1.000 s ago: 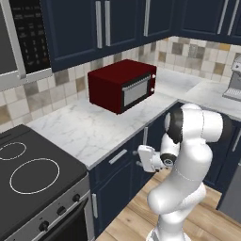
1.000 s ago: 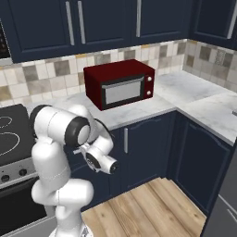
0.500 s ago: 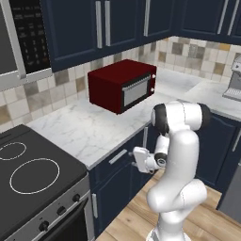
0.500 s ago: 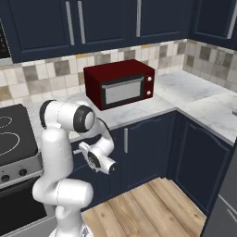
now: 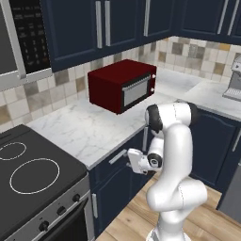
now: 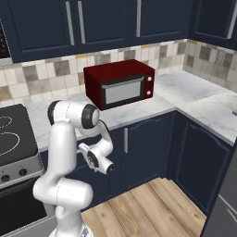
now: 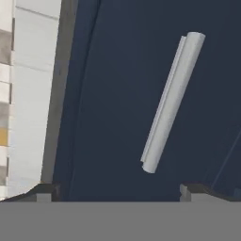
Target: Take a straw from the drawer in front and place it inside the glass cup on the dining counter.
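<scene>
The drawer (image 5: 106, 172) is a shut navy front under the marble worktop, with a small silver bar handle (image 5: 117, 156). My gripper (image 5: 129, 158) hangs just right of that handle and points at the drawer front. In the hand view the handle (image 7: 172, 101) runs as a slanted bar across the drawer front (image 7: 117, 94). My gripper (image 7: 117, 192) is open, its fingertips (image 7: 44, 190) set wide apart below the bar, with nothing between them. The straw is hidden. The glass cup and the dining counter are out of view.
A red microwave (image 5: 123, 84) stands on the marble worktop (image 5: 80, 132). A black stove (image 5: 33, 174) lies to the left of the drawer. A navy cabinet door (image 6: 143, 148) is to the right. Wooden floor (image 6: 152, 208) lies open below.
The arm has swung left and carried the hand closer to the drawer handle. The jaws stayed open.
</scene>
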